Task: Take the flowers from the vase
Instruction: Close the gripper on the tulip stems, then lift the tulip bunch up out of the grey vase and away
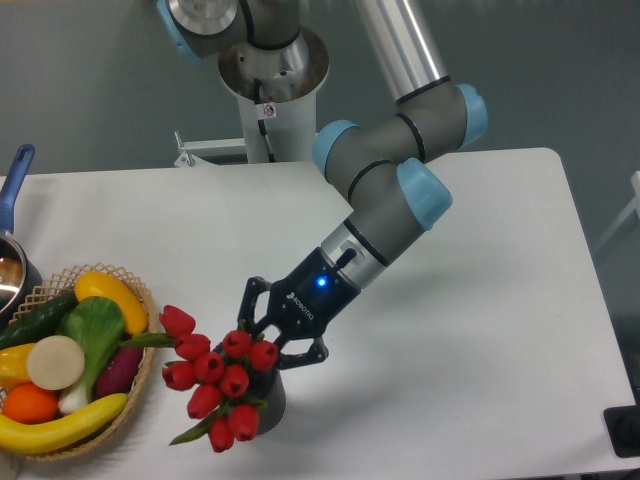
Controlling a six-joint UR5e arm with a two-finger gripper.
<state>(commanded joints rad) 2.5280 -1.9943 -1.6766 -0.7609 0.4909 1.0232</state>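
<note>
I am closing my black two-finger hand [268,345] on the bunch of red tulip flowers with green leaves [214,375], fingers pinching near the upper buds. The bunch is leaning away from my hand, its stems sitting in the small dark grey ribbed vase [268,400] just below my fingers on the white counter [450,380].

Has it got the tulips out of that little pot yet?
Not yet. The gripper has reached the flowers and its fingers look closed around the bunch's top. The bunch leans toward the basket, stems in the vase. Lifting remains.
</note>
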